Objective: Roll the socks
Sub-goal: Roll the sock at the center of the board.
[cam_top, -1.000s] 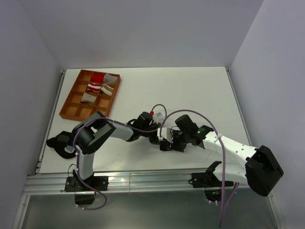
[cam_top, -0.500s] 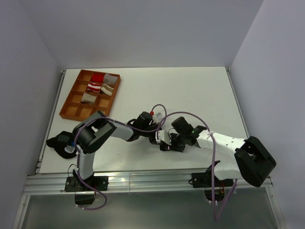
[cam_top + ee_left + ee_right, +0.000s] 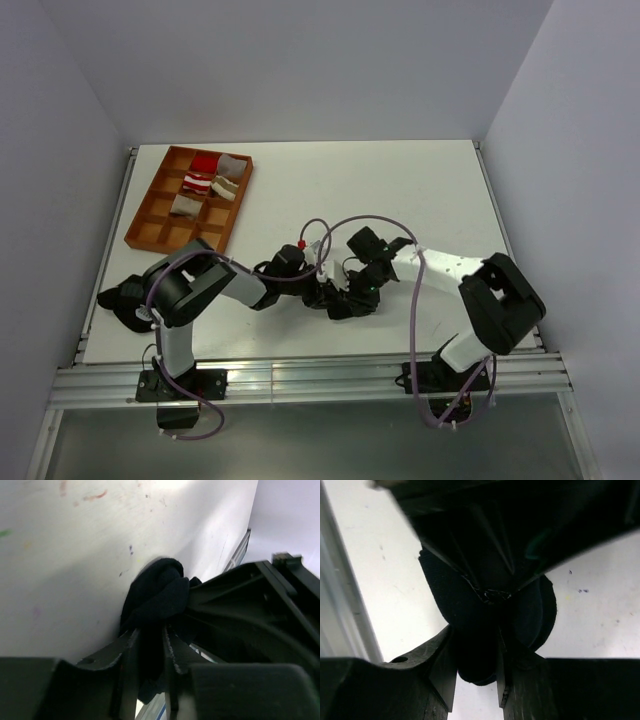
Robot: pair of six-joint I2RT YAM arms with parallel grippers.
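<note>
White table (image 3: 400, 190) between pale walls, both arms meeting near its front edge.
The black sock (image 3: 157, 592) lies bunched on the table there. The left gripper (image 3: 150, 632) is opening around it, letting it go, and the right gripper (image 3: 476, 630) grips it from the opposite side. A brown tray (image 3: 160, 213) stands at the back left.

Brown compartment tray (image 3: 148, 196) far left on the white table (image 3: 400, 180), fabric bundles (image 3: 200, 183), seemingly five, in its far cells.

Matt cloth of the black sock (image 3: 155, 597), smooth white table (image 3: 65, 555), matt brown tray (image 3: 148, 196)
</note>
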